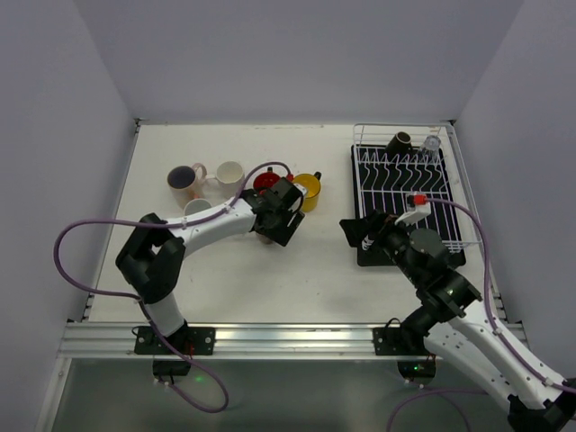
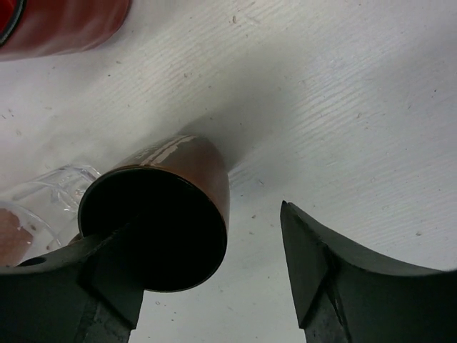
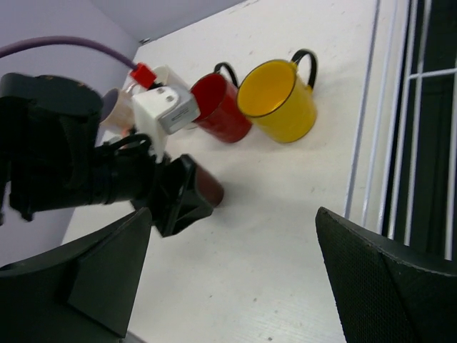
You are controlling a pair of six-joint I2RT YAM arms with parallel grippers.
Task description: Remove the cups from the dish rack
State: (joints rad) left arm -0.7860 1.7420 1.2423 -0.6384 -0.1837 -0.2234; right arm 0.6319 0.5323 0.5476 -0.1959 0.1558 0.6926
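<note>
Our left gripper [image 2: 207, 221] hangs over the brown cup [image 2: 187, 182] with its jaws spread. One finger [image 2: 107, 286] overlaps the cup's dark mouth in the left wrist view, and we cannot tell whether it touches; the other stands clear of the wall, so nothing is clamped. The cup stands mouth up on the table [image 1: 297, 279], just beside a clear glass [image 2: 43, 193] and near the red cup [image 1: 267, 182]. We judge it was put here to join the unloaded group and leave the rack side free.

That group also holds the yellow cup [image 1: 308, 189], the white cup [image 1: 229, 174] and a pale cup with a purple inside [image 1: 184, 177]; they sit well apart from the dish rack [image 1: 409, 184].

Our right gripper [image 3: 232, 236] is wide open and empty, by the near left corner of the rack; we judge it placed to reach in. A dark cup [image 1: 400, 142] and a small glass [image 1: 432, 144] remain at the far end of the rack, so the task is mostly done.

We can read no brand, label or writing on any cup; the red tab on the wrist housing shows no legible text.
</note>
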